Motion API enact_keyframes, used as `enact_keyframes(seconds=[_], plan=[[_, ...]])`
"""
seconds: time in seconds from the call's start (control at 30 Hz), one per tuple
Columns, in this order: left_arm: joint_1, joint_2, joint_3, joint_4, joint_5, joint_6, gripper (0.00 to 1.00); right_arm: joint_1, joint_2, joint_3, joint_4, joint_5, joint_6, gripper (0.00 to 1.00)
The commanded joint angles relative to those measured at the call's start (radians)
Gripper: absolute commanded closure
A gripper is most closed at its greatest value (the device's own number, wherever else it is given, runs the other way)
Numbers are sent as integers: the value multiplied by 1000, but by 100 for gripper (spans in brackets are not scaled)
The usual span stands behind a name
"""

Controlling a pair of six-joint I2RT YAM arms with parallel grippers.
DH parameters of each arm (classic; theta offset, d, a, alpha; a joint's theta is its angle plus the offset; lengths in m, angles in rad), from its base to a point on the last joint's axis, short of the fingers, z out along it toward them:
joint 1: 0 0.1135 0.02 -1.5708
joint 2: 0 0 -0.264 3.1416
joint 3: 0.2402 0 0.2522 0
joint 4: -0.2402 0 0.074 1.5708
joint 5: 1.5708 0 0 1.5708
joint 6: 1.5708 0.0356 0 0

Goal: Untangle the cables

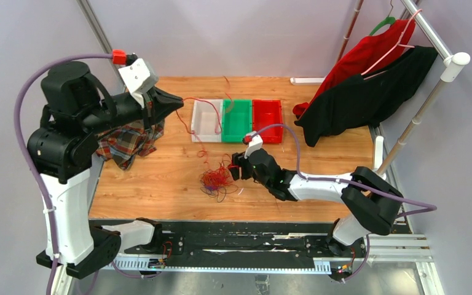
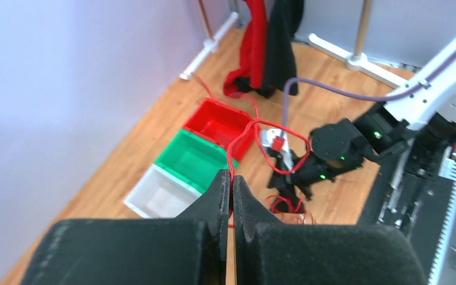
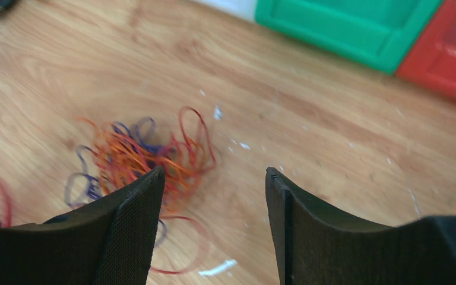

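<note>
The cables [image 1: 216,179] lie in a tangled heap of red, orange and dark purple wire on the wooden table, in front of the bins. My left gripper [image 1: 177,104] is raised at the left and shut on one red cable [image 2: 255,123], which runs from its jaws in loops down toward the heap [image 2: 288,205]. The same gripper [image 2: 232,178] shows the red strand pinched between its closed fingers. My right gripper [image 1: 236,167] sits low just right of the heap. In the right wrist view that gripper [image 3: 214,175] is open with nothing between its fingers, the heap [image 3: 136,154] at its left finger.
Three bins stand in a row behind the heap: white [image 1: 206,120], green [image 1: 236,120], red [image 1: 267,120]. A plaid cloth [image 1: 126,141] lies under the left arm. Red and black clothes [image 1: 362,92] hang from a rack at the back right.
</note>
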Motion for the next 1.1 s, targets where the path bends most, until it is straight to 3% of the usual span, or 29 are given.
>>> enact_keyframes(seconds=[0.0,0.33,0.6,0.77,0.93,1.07], plan=[[-5,15,69,20,-91,28,100,-12,-42,-78,-21,61,-36,37],[-6,11,124,21,-134,51,100,-12,-81,-98,-50,73,-63,37],[-6,9,115,21,-135,57,100,76,-245,112,-123,-58,-215,27],[-6,16,118,21,-125,54,100,155,-156,297,-134,-174,-252,26],[-5,16,128,22,-32,17,100,156,-45,358,-69,-225,-208,27],[-6,42,187,22,-43,-6,100,155,37,392,-67,-259,-184,31]])
